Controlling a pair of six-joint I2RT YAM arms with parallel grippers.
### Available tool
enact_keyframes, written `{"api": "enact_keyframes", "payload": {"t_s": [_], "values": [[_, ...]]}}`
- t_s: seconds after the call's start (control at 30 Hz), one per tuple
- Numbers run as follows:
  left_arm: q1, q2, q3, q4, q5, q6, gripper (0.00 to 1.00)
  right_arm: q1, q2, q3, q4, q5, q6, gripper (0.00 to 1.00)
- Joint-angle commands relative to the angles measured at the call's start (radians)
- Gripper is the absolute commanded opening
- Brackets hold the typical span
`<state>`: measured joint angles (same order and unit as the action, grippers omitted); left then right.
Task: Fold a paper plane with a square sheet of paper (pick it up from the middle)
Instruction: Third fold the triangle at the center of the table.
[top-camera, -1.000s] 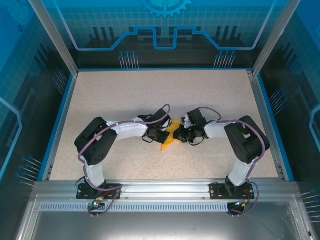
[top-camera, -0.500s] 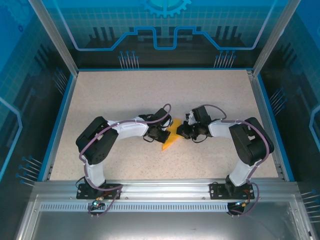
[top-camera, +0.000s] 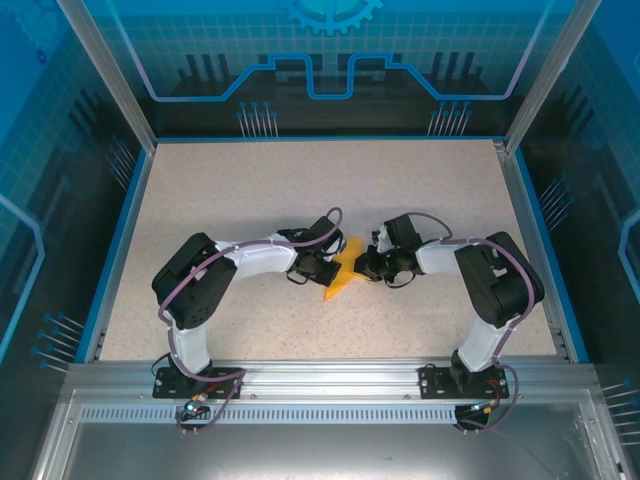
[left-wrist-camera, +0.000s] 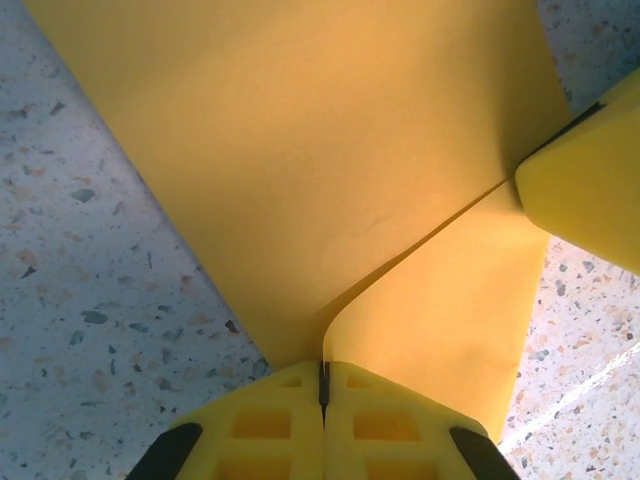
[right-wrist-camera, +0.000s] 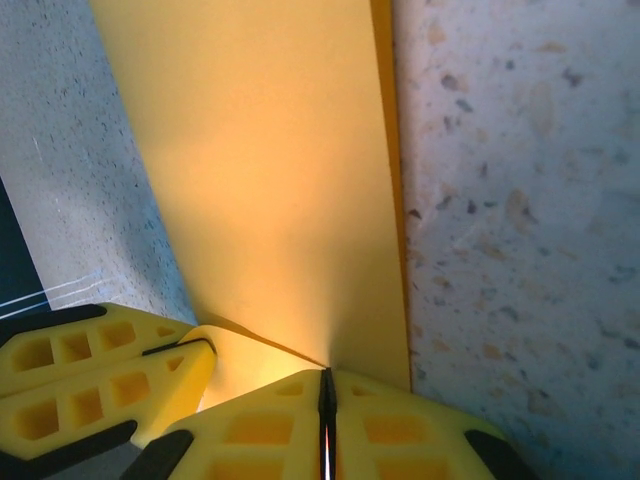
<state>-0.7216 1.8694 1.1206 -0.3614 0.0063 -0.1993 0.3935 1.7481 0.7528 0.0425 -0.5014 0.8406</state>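
The orange-yellow sheet of paper (top-camera: 343, 277) lies at mid-table, folded into layers with a pointed tip toward the front left. My left gripper (top-camera: 328, 268) is at its left side and my right gripper (top-camera: 362, 266) at its right, both low over the table. In the left wrist view the paper (left-wrist-camera: 320, 150) shows a crease, and one raised flap runs into the shut jaws of the left gripper (left-wrist-camera: 323, 378). In the right wrist view the right gripper (right-wrist-camera: 326, 385) is slightly open at the paper (right-wrist-camera: 270, 180) where a fold line ends. The left arm's yellow fingers (right-wrist-camera: 90, 370) sit close beside it.
The speckled tabletop (top-camera: 250, 200) is bounded by a blue rim (top-camera: 120, 250) and transparent walls. Both arms bend inward from their bases (top-camera: 195, 380) at the near edge, with their elbows out toward the sides. The right arm's yellow finger (left-wrist-camera: 590, 190) presses at the paper's right edge.
The right arm's wrist has shifted slightly toward the back and right. The left arm and the paper have hardly moved. The left gripper has stayed shut and the right one slightly open.
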Motion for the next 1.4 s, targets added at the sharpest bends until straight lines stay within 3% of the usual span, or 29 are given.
{"api": "enact_keyframes", "payload": {"t_s": [0.0,0.43,0.77,1.1,1.37], "values": [[0.008,0.034,-0.002,-0.042,0.012,0.02,0.06,-0.02,-0.041,0.026,-0.063,0.005,-0.035,0.11],[0.008,0.034,-0.007,-0.038,0.014,0.021,0.06,-0.026,0.051,0.046,-0.134,0.098,-0.072,0.09],[0.008,0.035,-0.004,-0.041,0.011,0.022,0.06,0.01,-0.077,0.054,-0.141,0.022,-0.062,0.11],[0.008,0.045,0.008,-0.042,0.011,0.025,0.06,0.068,0.007,0.044,-0.029,-0.029,-0.008,0.11],[0.007,0.047,0.012,-0.047,0.008,0.026,0.06,0.074,0.057,0.07,-0.103,0.032,-0.053,0.11]]}}
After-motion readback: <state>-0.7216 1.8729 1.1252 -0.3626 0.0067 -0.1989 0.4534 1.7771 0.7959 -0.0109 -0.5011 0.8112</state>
